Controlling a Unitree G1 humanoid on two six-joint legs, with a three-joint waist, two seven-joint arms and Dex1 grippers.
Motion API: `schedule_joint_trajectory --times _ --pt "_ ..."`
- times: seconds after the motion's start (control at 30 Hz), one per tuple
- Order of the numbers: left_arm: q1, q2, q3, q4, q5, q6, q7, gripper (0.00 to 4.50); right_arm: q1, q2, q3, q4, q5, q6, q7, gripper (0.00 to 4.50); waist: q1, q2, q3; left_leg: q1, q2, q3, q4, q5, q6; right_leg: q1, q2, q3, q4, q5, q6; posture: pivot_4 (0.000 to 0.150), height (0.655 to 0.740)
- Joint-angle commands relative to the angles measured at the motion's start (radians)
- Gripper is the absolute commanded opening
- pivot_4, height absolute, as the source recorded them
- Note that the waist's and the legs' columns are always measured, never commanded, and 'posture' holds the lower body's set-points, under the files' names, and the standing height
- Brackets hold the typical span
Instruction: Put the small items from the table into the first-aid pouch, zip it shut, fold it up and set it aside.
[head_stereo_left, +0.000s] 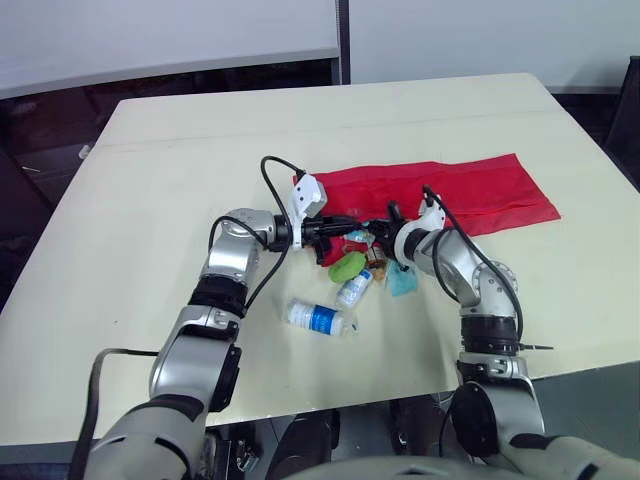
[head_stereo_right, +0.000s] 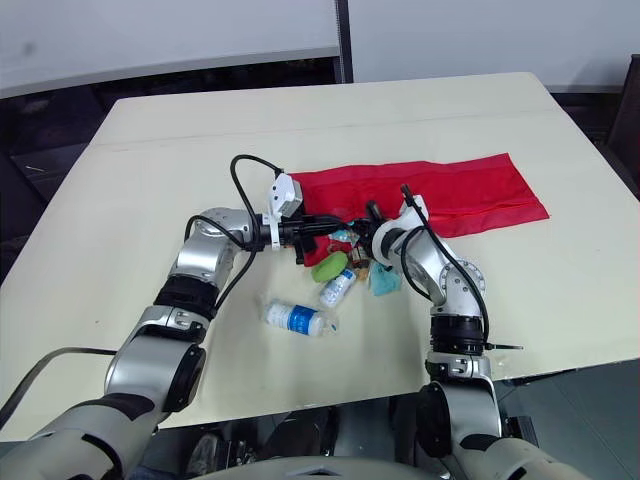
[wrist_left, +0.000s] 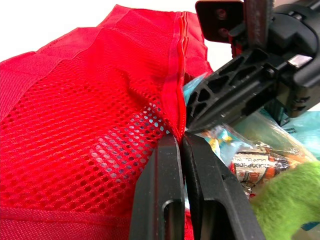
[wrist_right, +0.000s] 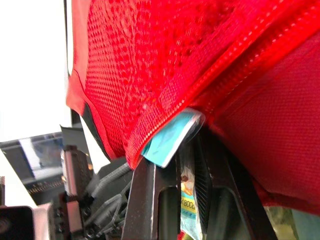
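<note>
The red first-aid pouch (head_stereo_left: 470, 188) lies flat across the table's far middle, its mesh side (wrist_left: 90, 125) near my left gripper. My left gripper (wrist_left: 180, 139) is shut on the pouch's mesh edge at its left end (head_stereo_left: 338, 232). Facing it, my right gripper (head_stereo_left: 374, 233) has its fingers under that same edge, shut on a teal packet (wrist_right: 171, 137). Just in front lie a green soft item (head_stereo_left: 347, 266), a small white bottle (head_stereo_left: 354, 288), a larger white bottle with a blue label (head_stereo_left: 318, 318), a teal packet (head_stereo_left: 402, 282) and a brown wrapped item (wrist_left: 257, 162).
The cream table (head_stereo_left: 140, 230) has wide free room to the left and far side. Its front edge (head_stereo_left: 330, 398) runs in front of the loose items. Dark floor and a wall lie beyond the far edge.
</note>
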Motion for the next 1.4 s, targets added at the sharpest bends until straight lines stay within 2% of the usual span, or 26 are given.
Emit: schedule_joint_trajectory --times 0.03,0.23,0.43,0.47,0.6,1.03,1.07,1.2,1.23,1.4 --pt "0.024 -0.009 -0.031 -0.053 -0.025 0.042 -0.058 0.06 0.005 0.099 -0.018 -0.04 -0.01 -0.106 0.069 0.0 0.001 0.0 0.0 0.0 0.0 0.0 0.0 0.0 0.0 0.0 0.0 0.0 0.0 0.0 0.0 0.15 0.7368" --pt "0.025 -0.037 -0.01 -0.114 -0.085 0.152 -0.045 0.06 0.025 0.13 0.055 -0.029 -0.113 -0.202 0.203 0.0 0.0 0.0 0.0 -0.001 0.0 0.0 -0.001 0.0 0.0 -0.001 0.001 0.0 0.0 0.0 0.0 0.15 0.7368" --pt "0.014 -0.025 -0.007 -0.086 -0.064 0.135 -0.02 0.06 0.057 0.085 0.111 -0.024 -0.124 -0.139 0.248 0.0 0.0 0.0 0.0 0.0 0.0 0.0 -0.001 0.0 0.0 -0.001 0.001 0.0 0.0 0.0 0.0 0.15 0.7368" --pt "0.008 -0.021 -0.005 -0.072 -0.06 0.127 -0.017 0.0 0.063 0.074 0.116 -0.031 -0.121 -0.12 0.247 0.9 0.001 0.0 0.0 0.0 0.0 0.0 -0.001 0.0 0.0 -0.001 0.001 0.0 0.0 0.0 0.0 0.15 0.7368" --pt "-0.017 -0.01 0.002 -0.021 -0.054 0.099 -0.013 0.0 0.089 0.035 0.122 -0.061 -0.113 -0.045 0.234 2.51 0.004 0.0 0.0 0.0 0.0 0.0 -0.002 0.0 0.0 -0.001 0.0 0.001 -0.001 0.0 0.0 0.15 0.7368" --pt "-0.047 0.004 0.019 0.099 -0.028 0.025 -0.005 0.0 0.146 -0.139 0.095 -0.157 -0.042 0.174 0.235 2.51 0.011 0.0 0.0 -0.001 -0.001 -0.001 -0.002 0.0 0.0 -0.001 0.0 0.0 -0.002 0.0 0.0 0.15 0.7368" --pt "-0.051 0.004 0.019 0.105 -0.028 0.022 -0.006 0.0 0.146 -0.15 0.095 -0.16 -0.041 0.181 0.242 1.97 0.011 0.0 0.0 -0.001 -0.001 0.0 -0.002 0.0 0.0 -0.001 0.0 0.0 -0.002 0.0 0.0 0.15 0.7368" --pt "-0.06 0.001 0.022 0.122 -0.028 0.014 -0.005 0.0 0.144 -0.177 0.105 -0.17 -0.051 0.203 0.266 0.59 0.01 0.0 0.0 -0.001 -0.001 0.0 -0.002 -0.001 0.001 -0.001 0.0 0.0 -0.002 0.0 0.0 0.15 0.7368" --pt "-0.062 0.0 0.022 0.124 -0.028 0.013 -0.005 0.0 0.144 -0.18 0.108 -0.172 -0.054 0.207 0.27 0.09 0.011 0.0 0.0 -0.001 -0.001 0.0 -0.002 -0.001 0.001 -0.001 0.0 0.0 -0.002 0.0 0.0 0.15 0.7368" --pt "-0.05 -0.011 0.014 0.098 -0.038 0.019 -0.024 0.0 0.123 -0.151 0.139 -0.143 -0.115 0.192 0.285 0.04 0.009 0.0 0.0 -0.001 -0.001 0.0 -0.002 -0.001 0.001 -0.001 0.0 -0.001 -0.001 0.0 0.0 0.15 0.7368"
